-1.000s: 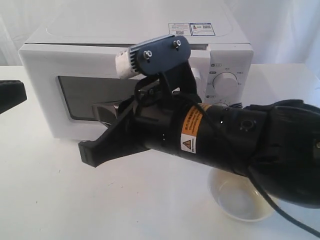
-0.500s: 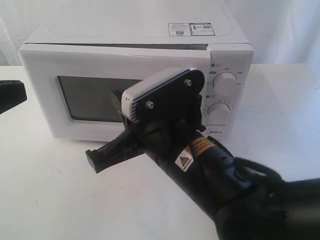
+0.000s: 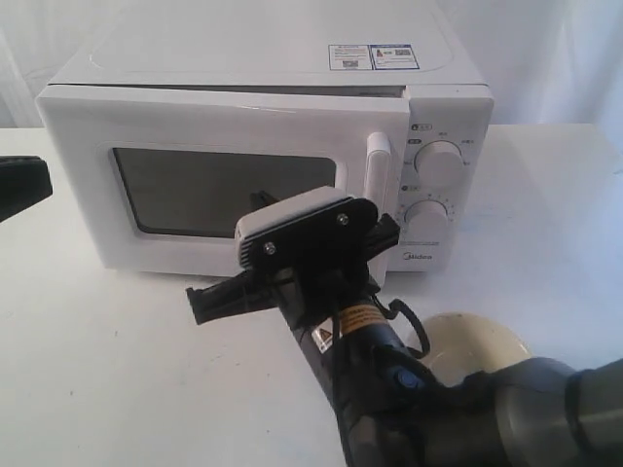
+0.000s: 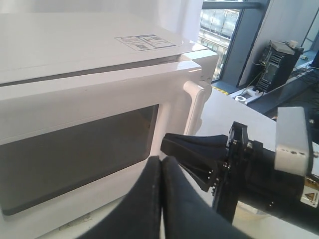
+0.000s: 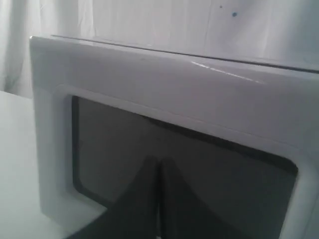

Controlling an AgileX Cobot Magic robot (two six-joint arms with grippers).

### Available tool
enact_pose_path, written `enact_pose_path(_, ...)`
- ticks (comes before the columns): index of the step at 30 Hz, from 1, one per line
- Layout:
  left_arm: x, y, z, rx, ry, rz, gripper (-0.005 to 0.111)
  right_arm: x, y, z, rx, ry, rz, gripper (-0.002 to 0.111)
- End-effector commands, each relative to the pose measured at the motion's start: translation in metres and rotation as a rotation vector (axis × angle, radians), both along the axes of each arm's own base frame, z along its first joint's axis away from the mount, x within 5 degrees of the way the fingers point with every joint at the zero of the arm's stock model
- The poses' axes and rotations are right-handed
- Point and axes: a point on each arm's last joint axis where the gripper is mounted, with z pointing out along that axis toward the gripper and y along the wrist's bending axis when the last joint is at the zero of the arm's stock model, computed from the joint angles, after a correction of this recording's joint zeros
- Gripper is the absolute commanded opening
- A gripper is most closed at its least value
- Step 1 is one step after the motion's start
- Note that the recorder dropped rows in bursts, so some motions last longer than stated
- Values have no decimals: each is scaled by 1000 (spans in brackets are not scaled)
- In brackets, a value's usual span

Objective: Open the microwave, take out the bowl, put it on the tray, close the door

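Note:
The white microwave [image 3: 263,49] stands at the back of the table. Its door [image 3: 88,195] stands slightly ajar, with a thin dark seam along the top, and the bar handle [image 3: 378,173] is uncovered. My right gripper [image 3: 198,304] is shut and empty, pointing at the door's dark window [image 5: 209,169]. The right gripper [image 5: 158,162] shows both fingers pressed together. The cream bowl [image 3: 482,342] sits at the front right, partly behind the right arm. My left gripper [image 4: 160,159] is shut and empty, facing the door [image 4: 75,164] near the handle [image 4: 197,104]. No tray is in view.
The right arm's thick black body [image 3: 409,389] fills the lower middle and right of the exterior view. Two round dials [image 3: 440,163] sit right of the handle. The left gripper [image 3: 19,188] shows only as a dark shape at the left edge.
The right arm has dropped and drawn back from the door, uncovering the handle. The bowl shows again at the front right. The left gripper has not moved.

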Motion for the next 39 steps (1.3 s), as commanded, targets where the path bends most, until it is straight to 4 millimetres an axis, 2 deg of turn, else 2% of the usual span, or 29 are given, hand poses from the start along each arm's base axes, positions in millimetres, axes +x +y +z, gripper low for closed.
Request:
enact_pose_path(1, -2, -1, 0, -25, 10, -16, 0, 11, 0, 11, 41, -37, -50, 0)
enact_pose_path(4, -2, -1, 0, -25, 11, -19, 0, 16, 1, 17, 43, -55, -72, 0)
enact_pose_path(12, -3, -2, -1, -26, 12, -31, 0, 46, -14, 31, 87, -77, -171, 0)
enact_pose_path(19, -3, -2, -1, -26, 12, -31, 0, 76, -9, 8, 53, -49, -220, 0)
enact_pose_path(28, -3, -2, -1, -26, 12, -31, 0, 98, -15, 5, 58, -68, -268, 0)
enact_pose_path(35, -2, -2, 0, -25, 11, -20, 0, 100, -15, 5, 55, -72, -264, 0)
enact_pose_path(37, -1, -1, 0, -25, 9, -4, 0, 94, -15, 5, 54, -70, -261, 0)
enact_pose_path(39, -1, -1, 0, -25, 9, -4, 0, 80, -13, 10, 56, -80, -236, 0)
